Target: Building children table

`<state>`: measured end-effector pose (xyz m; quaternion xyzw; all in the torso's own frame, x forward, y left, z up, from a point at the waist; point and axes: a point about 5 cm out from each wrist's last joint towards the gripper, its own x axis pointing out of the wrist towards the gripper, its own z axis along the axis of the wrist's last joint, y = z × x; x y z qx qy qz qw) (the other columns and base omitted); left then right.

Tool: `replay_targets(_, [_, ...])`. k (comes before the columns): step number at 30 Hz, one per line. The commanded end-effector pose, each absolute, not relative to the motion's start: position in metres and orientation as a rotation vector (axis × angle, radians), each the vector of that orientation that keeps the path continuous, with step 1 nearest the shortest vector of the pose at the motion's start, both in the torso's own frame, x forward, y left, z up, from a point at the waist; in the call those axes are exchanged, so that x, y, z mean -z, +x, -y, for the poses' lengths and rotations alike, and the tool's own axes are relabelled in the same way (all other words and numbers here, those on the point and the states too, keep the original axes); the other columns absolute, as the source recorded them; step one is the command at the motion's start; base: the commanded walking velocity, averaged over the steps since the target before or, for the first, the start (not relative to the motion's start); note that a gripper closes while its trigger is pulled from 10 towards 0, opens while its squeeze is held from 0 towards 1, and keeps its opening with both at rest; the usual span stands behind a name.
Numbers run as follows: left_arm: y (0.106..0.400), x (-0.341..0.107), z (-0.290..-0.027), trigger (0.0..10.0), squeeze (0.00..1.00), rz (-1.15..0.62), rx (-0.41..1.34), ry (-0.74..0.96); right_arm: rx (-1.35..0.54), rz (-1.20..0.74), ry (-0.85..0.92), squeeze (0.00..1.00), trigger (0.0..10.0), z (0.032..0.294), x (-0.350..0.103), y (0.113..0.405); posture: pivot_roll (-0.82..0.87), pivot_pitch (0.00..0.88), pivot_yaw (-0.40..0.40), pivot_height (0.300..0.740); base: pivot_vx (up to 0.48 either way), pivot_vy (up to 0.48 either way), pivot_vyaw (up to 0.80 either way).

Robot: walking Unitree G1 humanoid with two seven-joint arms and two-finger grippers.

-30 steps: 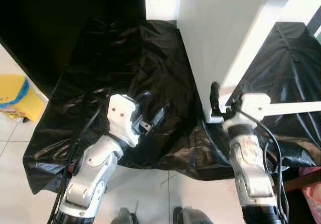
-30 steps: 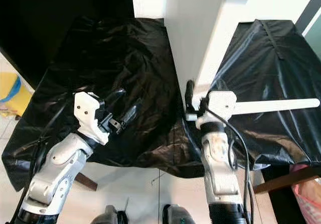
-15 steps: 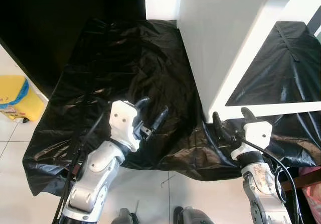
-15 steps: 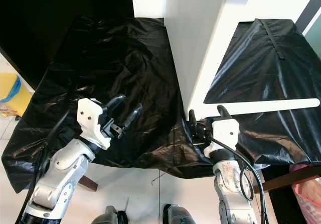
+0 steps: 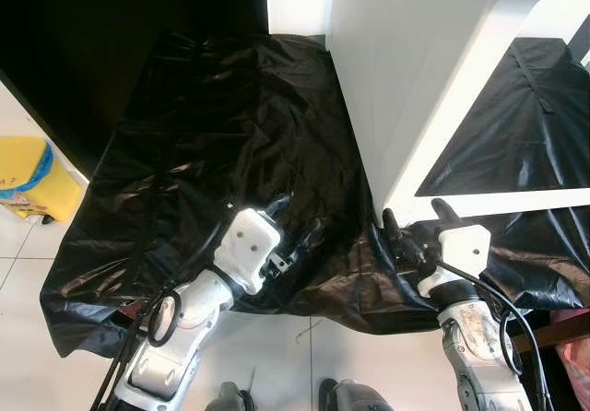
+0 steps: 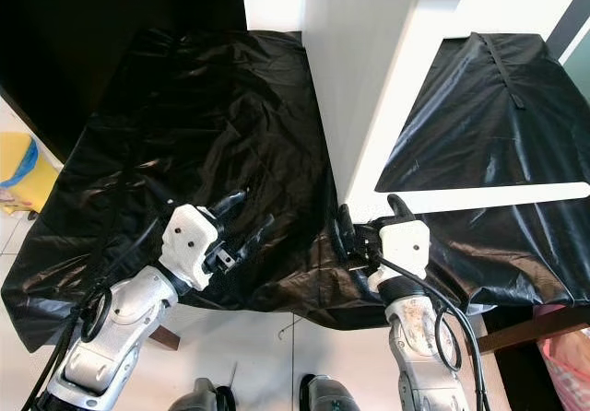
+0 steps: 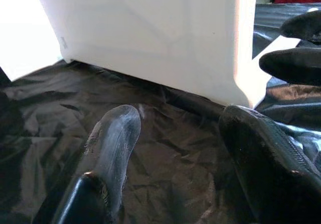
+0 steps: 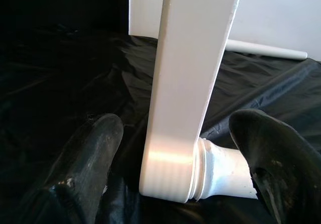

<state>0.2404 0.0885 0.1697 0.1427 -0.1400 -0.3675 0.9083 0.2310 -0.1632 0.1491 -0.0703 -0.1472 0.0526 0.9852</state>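
A white children's table (image 5: 406, 70) lies on its side on a black plastic sheet (image 5: 212, 107). Its top stands upright, and one round leg (image 5: 516, 201) runs off to the right along the sheet. My right gripper (image 5: 412, 212) is open at the table's near bottom corner. In the right wrist view its fingers (image 8: 95, 148) flank the white frame bar (image 8: 193, 73) where the leg (image 8: 225, 171) joins it, without touching. My left gripper (image 5: 297, 216) is open and empty, low over the sheet just left of that corner. The left wrist view faces the white panel (image 7: 150, 33).
A yellow bin (image 5: 28, 181) stands on the tiled floor to the left. The sheet hangs over the near edge of its support. A pink bag (image 5: 576, 356) sits at the lower right. Behind the sheet on the left the space is dark.
My right gripper has come down and back from the table's corner, where it was a second ago, and stands open. My left gripper has moved right and lower, toward the same corner.
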Motion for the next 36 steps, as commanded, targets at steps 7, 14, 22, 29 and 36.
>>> replay_targets(7, [0.237, -0.163, -0.087, 0.0, 0.0, 0.283, 0.832, 0.359, -0.126, 0.291, -0.158, 0.0, 0.0, 0.162, -0.145, 0.226, -0.07, 0.148, 0.032, 0.74, 0.0, 0.0, 0.0])
replay_targets(14, [0.241, -0.152, -0.088, 10.0, 0.0, 0.237, 0.787, 0.289, -0.111, 0.263, -0.154, 0.0, 7.3, 0.165, -0.139, 0.226, -0.08, 0.14, 0.03, 0.74, 0.0, 0.0, 0.0])
replay_targets(22, [0.253, -0.14, -0.104, 10.0, 1.0, 0.145, 0.587, -0.103, -0.029, 0.232, -0.057, 1.0, 10.0, 0.171, -0.128, 0.229, -0.07, 0.136, 0.032, 0.74, 0.0, 0.0, 0.0])
replay_targets(29, [0.255, -0.117, -0.109, 10.0, 1.0, 0.126, 0.507, -0.105, -0.016, 0.22, -0.053, 1.0, 10.0, 0.168, -0.117, 0.232, -0.07, 0.124, 0.036, 0.74, 0.0, 0.0, 0.0])
replay_targets(36, [0.259, -0.111, -0.109, 3.3, 0.0, 0.126, 0.471, -0.094, -0.025, 0.222, -0.085, 0.1, 0.0, 0.167, -0.111, 0.24, -0.06, 0.118, 0.033, 0.74, 0.0, 0.0, 0.0])
